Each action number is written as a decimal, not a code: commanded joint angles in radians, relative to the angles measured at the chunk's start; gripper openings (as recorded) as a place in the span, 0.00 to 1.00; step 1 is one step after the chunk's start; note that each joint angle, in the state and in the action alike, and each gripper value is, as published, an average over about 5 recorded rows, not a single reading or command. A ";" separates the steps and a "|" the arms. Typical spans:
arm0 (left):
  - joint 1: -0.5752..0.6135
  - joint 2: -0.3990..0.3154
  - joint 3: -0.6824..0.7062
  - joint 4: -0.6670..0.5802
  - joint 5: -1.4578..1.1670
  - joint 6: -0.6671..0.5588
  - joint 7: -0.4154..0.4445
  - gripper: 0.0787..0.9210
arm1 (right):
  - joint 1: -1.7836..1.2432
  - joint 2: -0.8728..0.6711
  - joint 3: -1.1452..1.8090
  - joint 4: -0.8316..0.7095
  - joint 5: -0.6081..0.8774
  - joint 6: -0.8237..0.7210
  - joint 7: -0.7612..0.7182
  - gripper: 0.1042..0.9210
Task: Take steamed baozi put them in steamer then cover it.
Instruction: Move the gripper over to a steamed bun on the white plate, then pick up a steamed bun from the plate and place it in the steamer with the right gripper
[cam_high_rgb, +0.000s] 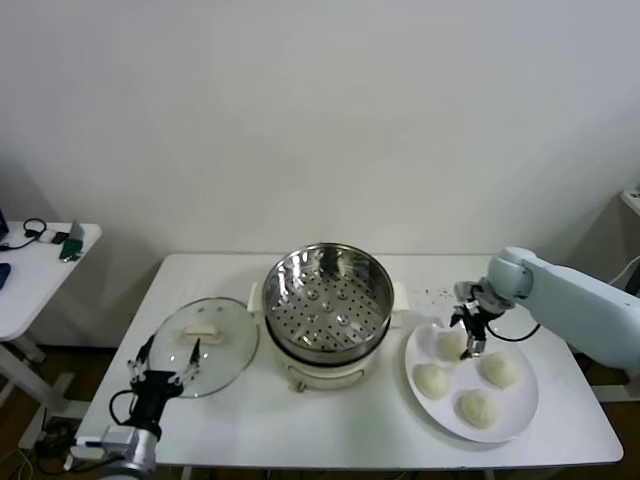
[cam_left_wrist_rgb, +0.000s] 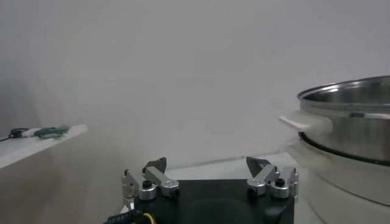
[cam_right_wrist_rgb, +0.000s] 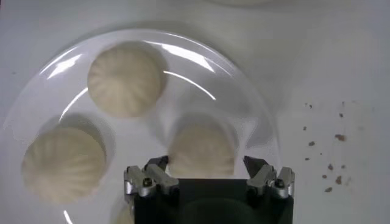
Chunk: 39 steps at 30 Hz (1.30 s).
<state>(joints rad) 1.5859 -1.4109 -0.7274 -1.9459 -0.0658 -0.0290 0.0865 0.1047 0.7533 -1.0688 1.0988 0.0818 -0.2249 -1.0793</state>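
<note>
Head view: your right claw (cam_high_rgb: 470, 335) hangs fingers-down over the white plate (cam_high_rgb: 520, 415), released and spread wide, holding nothing. One steamed baozi (cam_high_rgb: 450, 343) sits directly under it, at the plate's far side. Three more baozi lie on the same plate, beyond the claw toward the near edge of the surface (cam_high_rgb: 330, 430): one (cam_high_rgb: 432, 380), one (cam_high_rgb: 499, 370), one (cam_high_rgb: 478, 408).

Right wrist view confirms: right claw (cam_right_wrist_rgb: 208, 173) open, both fingertips (cam_right_wrist_rgb: 157, 163) straddling one bun (cam_right_wrist_rgb: 201, 149), apart from it, no contact you can see. Two other buns (cam_right_wrist_rgb: 126, 81) (cam_right_wrist_rgb: 64, 163) lie farther off on the plate (cam_right_wrist_rgb: 244, 103). Dark crumbs (cam_right_wrist_rgb: 332, 164) speckle the surface beside the plate.

Steamer (cam_high_rgb: 327, 305) stands uncovered just to the left of your right claw, tray bare.

Your left claw (cam_high_rgb: 165, 370) is parked at the near-left edge of the surface, released, empty. The cover (cam_high_rgb: 205, 343) lies flat right in front of it, between that claw and the steamer. Left wrist view: left claw (cam_left_wrist_rgb: 210, 170) open, steamer (cam_left_wrist_rgb: 353, 122) off to one side.
</note>
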 joint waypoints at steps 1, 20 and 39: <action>0.000 0.001 -0.001 -0.001 0.000 0.001 0.000 0.88 | 0.017 0.029 -0.035 -0.018 0.003 -0.001 -0.002 0.88; 0.002 0.000 -0.002 -0.002 0.000 0.007 -0.011 0.88 | 0.011 0.029 -0.019 -0.034 -0.025 0.028 -0.004 0.79; 0.026 0.011 -0.006 -0.015 -0.011 0.004 -0.013 0.88 | 0.726 0.115 -0.449 0.134 0.113 0.261 -0.032 0.79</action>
<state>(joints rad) 1.6103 -1.4008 -0.7340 -1.9611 -0.0768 -0.0245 0.0738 0.5490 0.8187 -1.3505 1.1887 0.1473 -0.0483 -1.1104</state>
